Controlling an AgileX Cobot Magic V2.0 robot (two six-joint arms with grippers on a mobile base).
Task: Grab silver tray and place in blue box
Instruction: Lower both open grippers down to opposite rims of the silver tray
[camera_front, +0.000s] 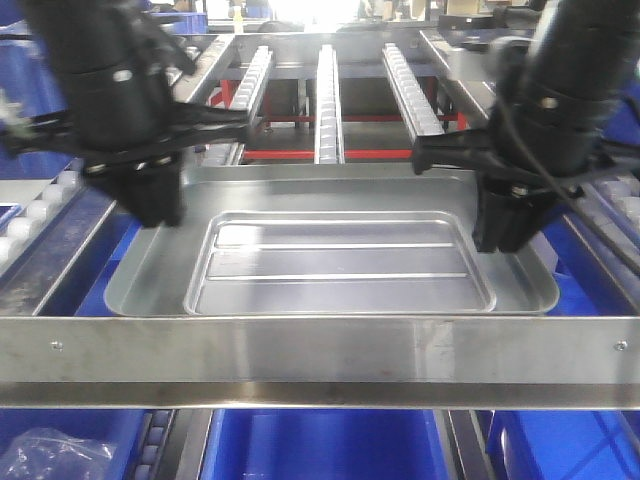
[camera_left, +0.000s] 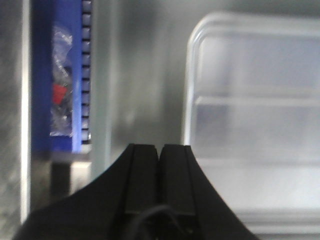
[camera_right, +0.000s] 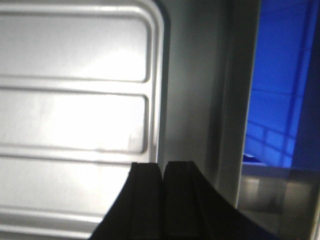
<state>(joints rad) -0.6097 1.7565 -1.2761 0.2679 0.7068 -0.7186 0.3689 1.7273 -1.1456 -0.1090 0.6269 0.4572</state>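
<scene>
The silver tray lies level behind the front steel rail, its recessed panel and two ridges facing up. My left gripper stands shut over the tray's left border, just inside the rim. Above the right border my right gripper is shut too. In the left wrist view the black fingertips meet with nothing between them, over the flat strip beside the panel. The right wrist view shows the same: gripper shut beside the panel. Blue box plastic shows below the rail and past the tray's right rim.
A flat steel rail bar with screws crosses the front. Three roller rails run back from the tray. White roller tracks line the left side. A clear plastic bag lies at lower left, and another bag on blue.
</scene>
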